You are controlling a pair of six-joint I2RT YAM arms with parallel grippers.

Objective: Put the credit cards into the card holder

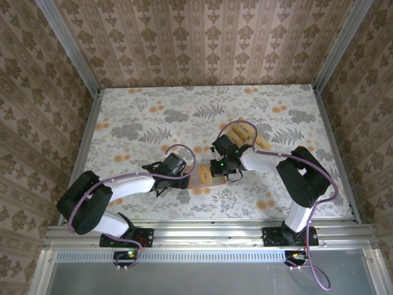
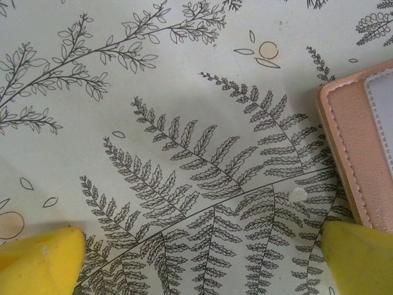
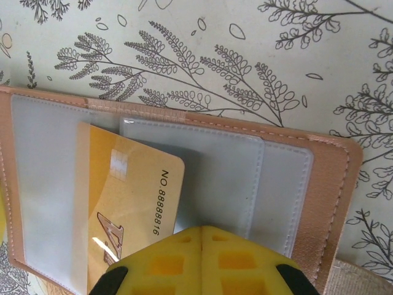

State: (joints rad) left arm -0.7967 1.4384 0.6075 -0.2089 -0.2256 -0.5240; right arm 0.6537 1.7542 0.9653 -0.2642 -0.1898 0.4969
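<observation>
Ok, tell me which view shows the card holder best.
The right wrist view: the card holder lies open up close, its clear slots plain, a credit card on it. The left wrist view catches one corner at its right edge; the top view has it small and far off.

Floral table (image 1: pixel 141 117): card holder (image 1: pixel 201 176), credit cards (image 1: pixel 263 142)

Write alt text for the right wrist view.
A gold credit card printed with a number lies on the clear pockets of the open card holder. The right gripper, yellow, is shut at the bottom edge of the frame, over the holder. The holder rests on a fern-printed table.
</observation>
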